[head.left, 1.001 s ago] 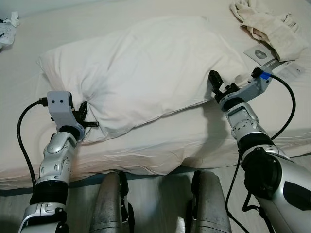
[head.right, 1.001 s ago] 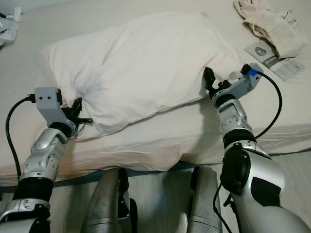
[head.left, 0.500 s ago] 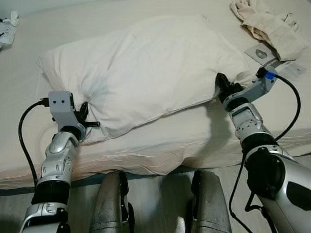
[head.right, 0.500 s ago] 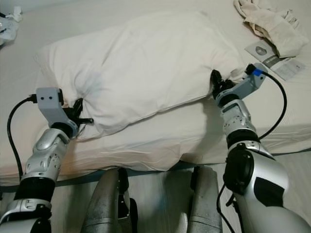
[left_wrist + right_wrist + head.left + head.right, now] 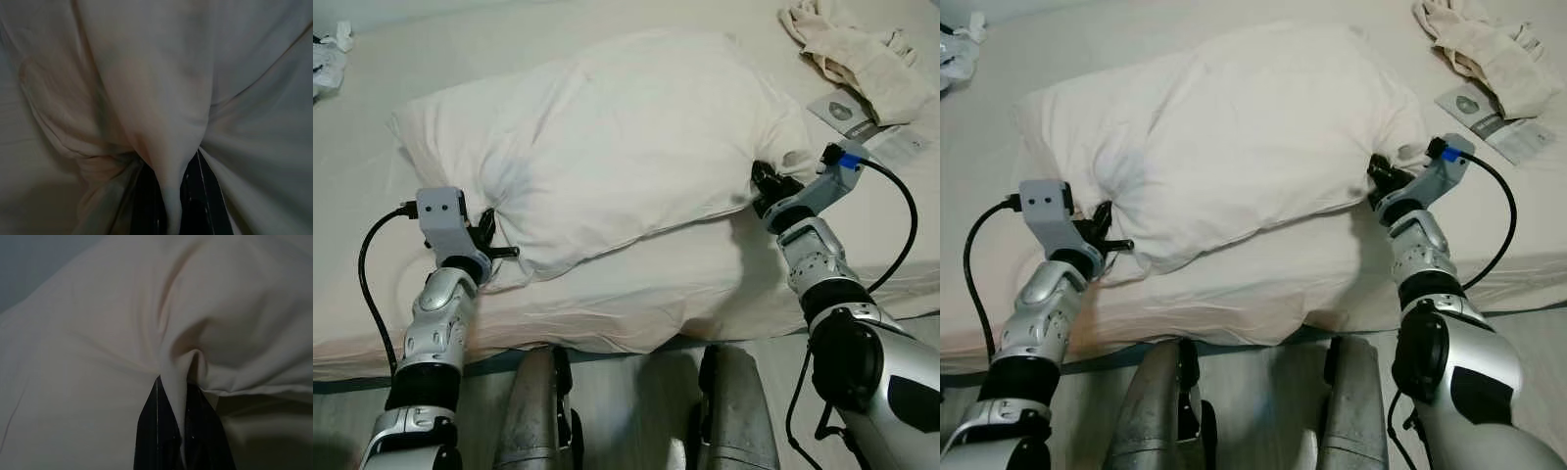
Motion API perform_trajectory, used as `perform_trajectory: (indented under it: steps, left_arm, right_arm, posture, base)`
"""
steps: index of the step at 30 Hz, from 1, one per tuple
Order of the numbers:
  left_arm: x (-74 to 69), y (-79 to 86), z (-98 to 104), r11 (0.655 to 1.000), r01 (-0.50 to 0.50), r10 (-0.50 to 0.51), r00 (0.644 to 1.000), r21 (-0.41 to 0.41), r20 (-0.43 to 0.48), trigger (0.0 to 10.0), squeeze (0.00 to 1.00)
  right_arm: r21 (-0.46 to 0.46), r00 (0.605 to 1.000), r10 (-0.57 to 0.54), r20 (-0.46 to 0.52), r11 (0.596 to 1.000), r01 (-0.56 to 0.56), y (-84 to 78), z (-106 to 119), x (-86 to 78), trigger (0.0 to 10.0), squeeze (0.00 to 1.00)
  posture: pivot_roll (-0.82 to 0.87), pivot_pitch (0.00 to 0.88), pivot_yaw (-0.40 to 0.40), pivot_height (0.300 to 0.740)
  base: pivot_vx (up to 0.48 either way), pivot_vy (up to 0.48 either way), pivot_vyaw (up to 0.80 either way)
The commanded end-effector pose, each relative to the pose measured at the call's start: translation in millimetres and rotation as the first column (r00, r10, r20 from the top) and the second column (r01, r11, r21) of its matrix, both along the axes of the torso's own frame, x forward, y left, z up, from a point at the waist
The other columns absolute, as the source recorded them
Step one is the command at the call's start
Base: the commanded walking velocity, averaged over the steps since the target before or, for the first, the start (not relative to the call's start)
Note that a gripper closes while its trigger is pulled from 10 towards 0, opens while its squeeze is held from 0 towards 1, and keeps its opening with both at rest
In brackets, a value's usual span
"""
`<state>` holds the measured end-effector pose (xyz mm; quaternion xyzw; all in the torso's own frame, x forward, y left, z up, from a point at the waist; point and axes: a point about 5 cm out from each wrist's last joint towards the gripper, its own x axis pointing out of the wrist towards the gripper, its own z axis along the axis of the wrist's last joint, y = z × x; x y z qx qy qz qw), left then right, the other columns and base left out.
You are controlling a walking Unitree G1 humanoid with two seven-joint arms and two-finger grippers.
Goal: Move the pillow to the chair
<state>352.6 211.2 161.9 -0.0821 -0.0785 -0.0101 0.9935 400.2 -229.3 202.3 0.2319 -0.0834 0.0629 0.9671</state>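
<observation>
A big white pillow (image 5: pixel 607 147) lies across the bed (image 5: pixel 636 284). At its near left corner my left gripper (image 5: pixel 494 243) is shut on a fold of the pillowcase. In the left wrist view the cloth (image 5: pixel 166 161) is pinched between the two black fingers (image 5: pixel 203 196). At the pillow's right edge my right gripper (image 5: pixel 762 186) is shut on the fabric too. The right wrist view has a ridge of cloth (image 5: pixel 178 382) squeezed between its fingers (image 5: pixel 156 431). No chair is in sight.
A crumpled beige cloth (image 5: pixel 852 54) and a printed leaflet (image 5: pixel 862 117) lie on the bed's far right. Some white bits (image 5: pixel 328 59) sit at the far left. The bed's near edge runs just above my legs (image 5: pixel 636 411), over a wooden floor.
My right gripper has pushed in against the pillow's right edge and closed on the fabric. The left gripper keeps its hold on the left corner.
</observation>
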Motion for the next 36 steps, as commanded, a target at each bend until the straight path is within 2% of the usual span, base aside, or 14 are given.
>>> perform_trajectory:
  steps: [1, 7, 8, 9, 10, 12, 16, 17, 19, 21, 25, 28, 31, 36]
  left_arm:
    - [-3.0, -6.6, -15.7, 0.999, 0.014, -0.017, 0.998, -0.049, -0.059, 10.0, 0.00]
    - [-4.7, -19.0, -13.6, 0.994, 0.081, -0.085, 0.995, -0.075, -0.047, 10.0, 0.00]
    - [-5.1, -22.8, -9.1, 0.992, 0.084, -0.088, 0.995, -0.093, -0.040, 10.0, 0.00]
    - [-4.9, -24.3, -6.8, 0.991, 0.084, -0.088, 0.996, -0.109, -0.033, 10.0, 0.00]
    - [-4.9, -24.3, -6.8, 0.991, 0.084, -0.088, 0.996, -0.109, -0.033, 10.0, 0.00]
    - [-5.1, -30.6, 0.0, 0.988, 0.099, -0.101, 0.995, -0.121, -0.006, 10.0, 0.00]
    - [-6.4, -38.2, 4.3, 0.984, 0.128, -0.127, 0.992, -0.121, 0.021, 10.0, 0.00]
    - [-7.4, -41.8, 5.5, 0.984, 0.138, -0.134, 0.990, -0.110, 0.037, 10.0, 0.00]
    - [-8.8, -44.7, 4.1, 0.991, 0.110, -0.106, 0.993, -0.075, 0.046, 10.0, 0.00]
    - [-9.8, -41.2, -1.5, 0.999, 0.039, -0.039, 0.999, -0.005, 0.028, 10.0, 0.00]
    - [-12.0, -38.0, -12.6, 0.999, -0.031, 0.030, 0.999, -0.020, -0.014, 10.0, 0.00]
    - [-13.1, -40.3, -16.5, 0.999, -0.035, 0.033, 0.999, -0.034, -0.036, 10.0, 0.00]
    - [-16.8, -54.0, -26.7, 1.000, 0.021, -0.020, 0.997, 0.021, -0.081, 10.0, 0.00]
    - [-20.7, -55.8, -37.6, 0.999, 0.010, -0.006, 0.995, 0.040, -0.104, 10.0, 0.00]
  right_arm:
    - [-0.053, 0.999, 0.047, -0.004, 0.998, -0.047, 9.0, -10.5, -2.4, 0.0, 0.00]
    - [-0.151, 0.995, 0.076, 0.065, 0.986, -0.065, 19.9, -3.2, -1.9, 0.0, 0.00]
    - [-0.200, 0.987, 0.108, 0.115, 0.976, -0.083, 31.7, 2.9, -1.3, 0.0, 0.00]
    - [-0.227, 0.983, 0.124, 0.132, 0.970, -0.092, 36.8, 4.8, -1.3, 0.0, 0.00]
    - [-0.227, 0.983, 0.124, 0.132, 0.970, -0.092, 36.8, 4.8, -1.3, 0.0, 0.00]
    - [-0.258, 0.976, 0.154, 0.152, 0.960, -0.111, 48.0, 3.4, -2.7, 0.0, 0.00]
    - [-0.249, 0.973, 0.158, 0.165, 0.962, -0.114, 56.2, -0.7, -4.7, 0.0, 0.00]
    - [-0.264, 0.974, 0.157, 0.163, 0.958, -0.110, 60.6, -4.8, -6.2, 10.0, 0.00]
    - [-0.261, 0.977, 0.167, 0.129, 0.957, -0.129, 69.6, -16.9, -9.2, 10.0, 0.00]
    - [-0.264, 0.979, 0.172, 0.110, 0.955, -0.138, 75.0, -26.6, -12.7, 10.0, 0.00]
    - [-0.322, 0.978, 0.189, 0.090, 0.935, -0.151, 81.3, -37.9, -18.5, 10.0, 0.00]
    - [-0.337, 0.977, 0.198, 0.076, 0.927, -0.162, 84.6, -43.3, -21.3, 10.0, 0.00]
    - [-0.344, 0.978, 0.204, 0.045, 0.922, -0.176, 92.5, -58.3, -29.2, 10.0, 0.00]
    - [-0.356, 0.986, 0.165, 0.036, 0.924, -0.141, 92.4, -66.0, -34.0, 10.0, 0.00]
  posture:
    - [0.04, 0.291, 0.017, 0.566]
    - [0.01, 0.204, 0.004, 0.566]
    - [0.01, 0.168, -0.002, 0.566]
    - [0.01, 0.161, -0.003, 0.566]
    - [0.01, 0.161, -0.003, 0.566]
    - [0.02, 0.131, -0.010, 0.566]
    - [0.02, 0.109, -0.012, 0.566]
    - [0.03, 0.095, -0.018, 0.566]
    - [0.04, 0.076, -0.017, 0.566]
    - [0.03, 0.066, -0.009, 0.566]
    - [0.01, 0.050, 0.002, 0.566]
    - [0.01, 0.044, 0.004, 0.566]
    - [0.01, 0.039, 0.002, 0.566]
    - [0.00, 0.041, 0.000, 0.566]
  base:
    - [0.000, 0.000, 0.00]
    - [0.000, 0.000, 0.00]
    - [0.000, 0.000, 0.00]
    - [0.000, 0.000, 0.00]
    - [0.000, 0.000, 0.00]
    - [0.000, 0.000, 0.00]
    - [0.000, 0.000, 0.00]
    - [0.000, 0.000, 0.00]
    - [0.000, 0.000, 0.00]
    - [0.000, 0.000, 0.00]
    - [0.000, 0.000, 0.00]
    - [0.000, 0.000, 0.00]
    - [0.000, 0.000, 0.00]
    - [0.000, 0.000, 0.00]
